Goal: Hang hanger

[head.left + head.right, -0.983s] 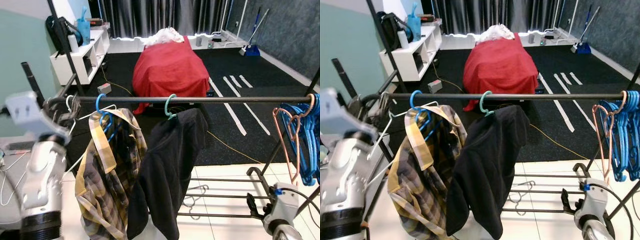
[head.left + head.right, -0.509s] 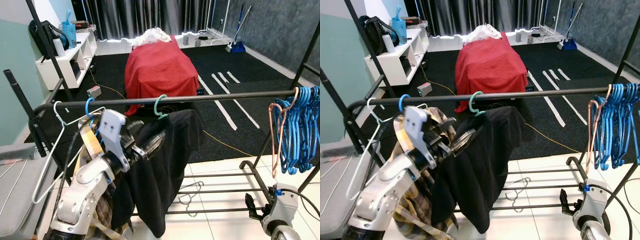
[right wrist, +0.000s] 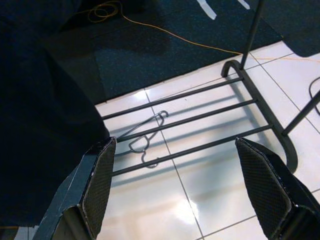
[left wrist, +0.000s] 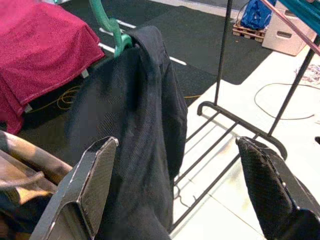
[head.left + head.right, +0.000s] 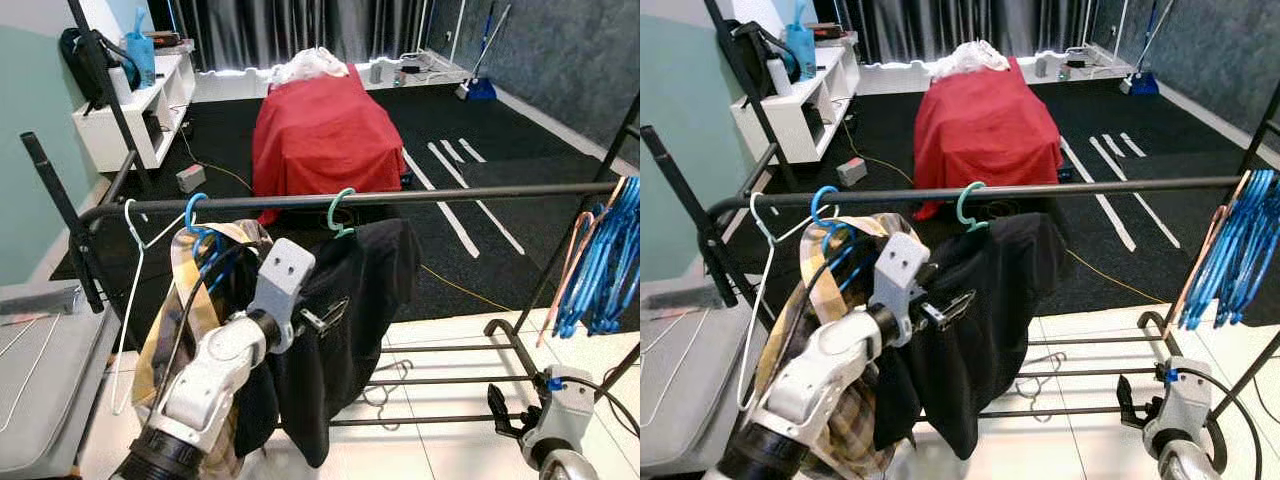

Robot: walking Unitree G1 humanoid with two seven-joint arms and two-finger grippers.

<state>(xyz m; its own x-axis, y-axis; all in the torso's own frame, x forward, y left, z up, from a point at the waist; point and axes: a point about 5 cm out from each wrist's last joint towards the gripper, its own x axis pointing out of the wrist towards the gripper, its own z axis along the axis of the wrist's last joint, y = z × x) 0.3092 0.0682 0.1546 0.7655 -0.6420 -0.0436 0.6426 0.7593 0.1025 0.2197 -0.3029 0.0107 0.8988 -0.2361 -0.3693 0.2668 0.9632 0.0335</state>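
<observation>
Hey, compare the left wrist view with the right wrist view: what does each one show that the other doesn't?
Left wrist view: the green hanger hook at the collar of the black jacket, the red cloth, a bit of the plaid shirt, and the left end effector open beside the jacket.

Right wrist view: a loose wire hanger lying on the white tiles under the rack's bottom bars, a yellow cable on the dark carpet, and the right end effector open and low.

Both: the jacket, the rack base and the tiled floor.

The left arm is raised, reaching forward, its gripper [image 4: 175, 195] with fingers spread wide. The right arm hangs low at right, its gripper [image 3: 177, 192] also spread.
</observation>
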